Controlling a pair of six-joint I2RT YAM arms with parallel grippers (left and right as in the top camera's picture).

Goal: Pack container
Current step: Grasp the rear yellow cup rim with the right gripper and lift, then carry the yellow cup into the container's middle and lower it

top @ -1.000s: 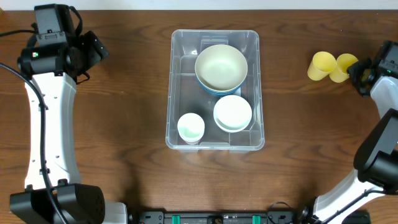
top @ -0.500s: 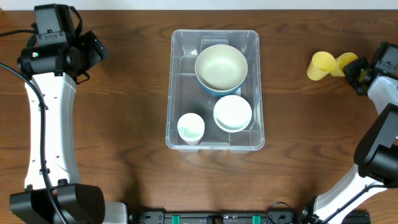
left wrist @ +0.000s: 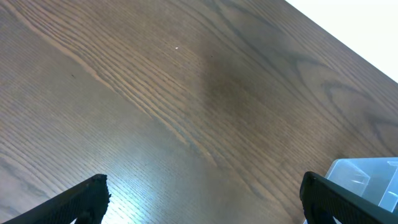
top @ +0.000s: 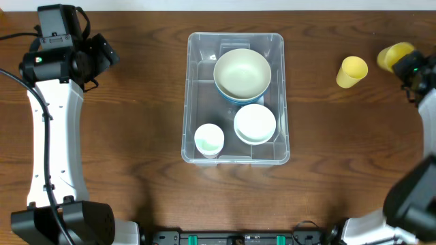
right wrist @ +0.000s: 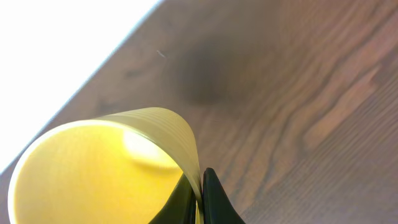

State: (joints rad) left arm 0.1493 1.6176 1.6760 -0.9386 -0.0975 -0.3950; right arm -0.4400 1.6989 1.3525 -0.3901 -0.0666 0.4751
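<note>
Left jaws spread; right jaws pinch a yellow cup (top: 395, 56), another cup (top: 352, 71) between it and container (top: 235, 36).

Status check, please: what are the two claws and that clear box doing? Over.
Left gripper open, over the table. Right gripper shut on a yellow cup. Container holds three dishes. Second yellow cup lies between.

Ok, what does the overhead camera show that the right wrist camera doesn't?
Only overhead: the container holding a large bowl, a medium bowl and a small bowl, a second yellow cup, and the left arm. Only right wrist: the right hand shut on the wall of the held yellow cup, whose inside shows. Both: that cup and the brown wooden table.
</note>
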